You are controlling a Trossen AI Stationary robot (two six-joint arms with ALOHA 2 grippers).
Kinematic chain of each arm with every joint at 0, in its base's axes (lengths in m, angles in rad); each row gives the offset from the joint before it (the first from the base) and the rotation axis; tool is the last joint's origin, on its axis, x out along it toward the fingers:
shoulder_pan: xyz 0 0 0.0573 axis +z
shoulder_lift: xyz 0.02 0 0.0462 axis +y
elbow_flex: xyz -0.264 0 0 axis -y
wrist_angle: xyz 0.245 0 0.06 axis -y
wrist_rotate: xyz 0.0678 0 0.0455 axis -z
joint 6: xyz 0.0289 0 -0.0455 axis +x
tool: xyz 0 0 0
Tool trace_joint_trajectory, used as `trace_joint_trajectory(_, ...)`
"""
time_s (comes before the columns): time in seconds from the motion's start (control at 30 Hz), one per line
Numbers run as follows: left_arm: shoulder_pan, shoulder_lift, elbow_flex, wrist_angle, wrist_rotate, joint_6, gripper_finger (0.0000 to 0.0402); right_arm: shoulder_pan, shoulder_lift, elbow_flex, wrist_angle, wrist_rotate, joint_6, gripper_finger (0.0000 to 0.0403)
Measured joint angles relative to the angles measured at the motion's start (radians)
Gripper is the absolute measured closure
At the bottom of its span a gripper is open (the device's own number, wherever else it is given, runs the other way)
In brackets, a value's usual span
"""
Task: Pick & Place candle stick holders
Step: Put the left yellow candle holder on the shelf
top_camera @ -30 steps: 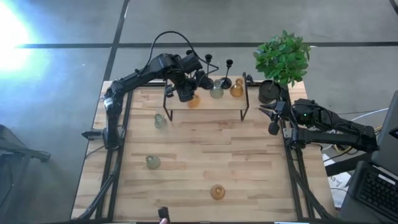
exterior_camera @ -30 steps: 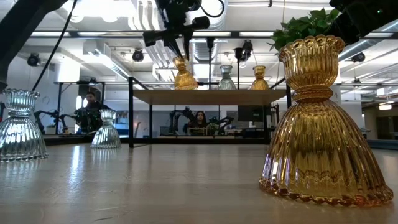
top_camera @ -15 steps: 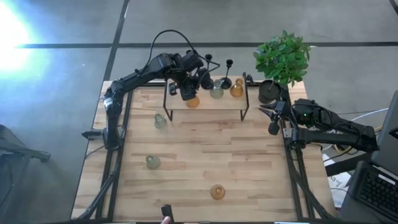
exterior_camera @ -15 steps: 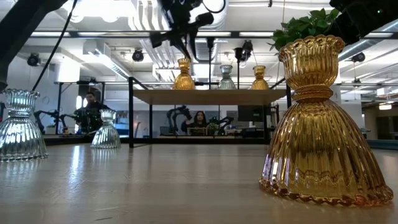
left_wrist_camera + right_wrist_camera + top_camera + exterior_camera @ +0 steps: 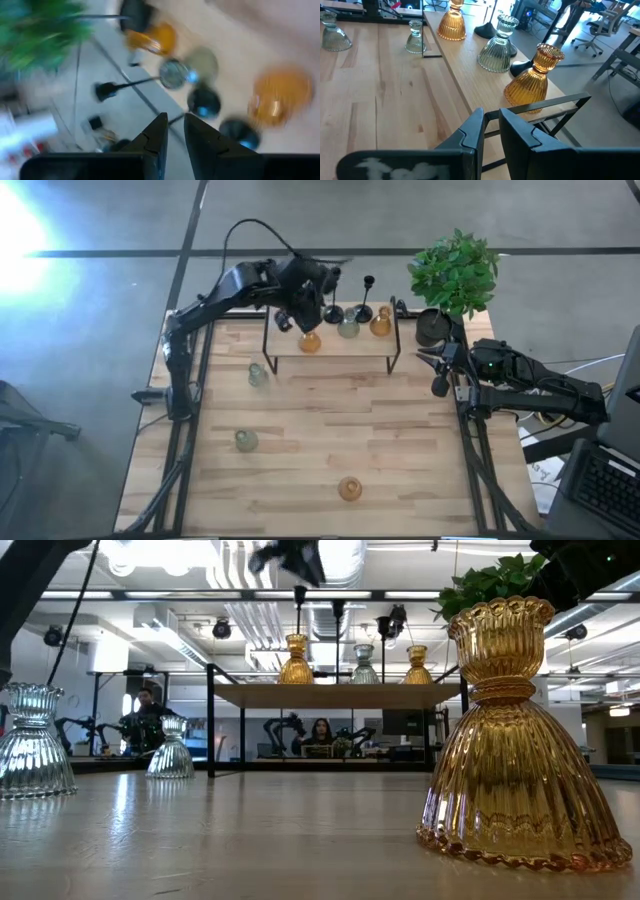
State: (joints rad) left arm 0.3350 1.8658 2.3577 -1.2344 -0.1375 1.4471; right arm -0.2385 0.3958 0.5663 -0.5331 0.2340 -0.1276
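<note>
overhead, the wooden surface (image 5: pixel 320 450) is seen largely bare across its middle, with wide free room between the scattered holders. a raised shelf (image 5: pixel 330 345) on black legs is set along the far edge. on the shelf are listed: an amber glass holder (image 5: pixel 310 341), a pale green glass holder (image 5: pixel 348 328), a second amber glass holder (image 5: pixel 381 322), and black candlesticks (image 5: pixel 364 310) at the shelf's back edge. on the open surface are listed: a clear green holder (image 5: pixel 258 375) just in front of the shelf's left leg, another green holder (image 5: pixel 246 440) nearer the left edge, and an amber holder (image 5: pixel 349 488) close to the near edge. a potted plant (image 5: pixel 455 275) is placed at the far right corner, beside the shelf.

the left tool (image 5: pixel 300 305) is raised above the shelf's left end, over the amber glass holder and clear of it; its fingers (image 5: pixel 156 137) are seen close together with a narrow gap, and nothing is held between them. the right tool (image 5: pixel 438 375) is parked at the right edge of the surface, its fingers (image 5: pixel 472 131) likewise nearly together, nothing gripped, pointed toward the shelf.
</note>
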Motion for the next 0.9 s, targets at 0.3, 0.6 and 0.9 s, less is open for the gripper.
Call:
trace_joint_trajectory(0.3, -0.124, -0.216, -0.053, 0.099, -0.018, -0.660, 0.0335, 0.000, 0.000, 0.000, 0.000, 0.000, 0.000, 0.0351)
trace_joint_trajectory(0.6, -0.118, -0.365, -0.092, -0.122, -0.066, -1.327, 0.0335, 0.000, 0.000, 0.000, 0.000, 0.000, 0.000, 0.0351)
trace_joint_trajectory(0.9, -0.114, -0.437, -0.396, -0.153, -0.147, -1.402, 0.0335, 0.000, 0.000, 0.000, 0.000, 0.000, 0.000, 0.0351)
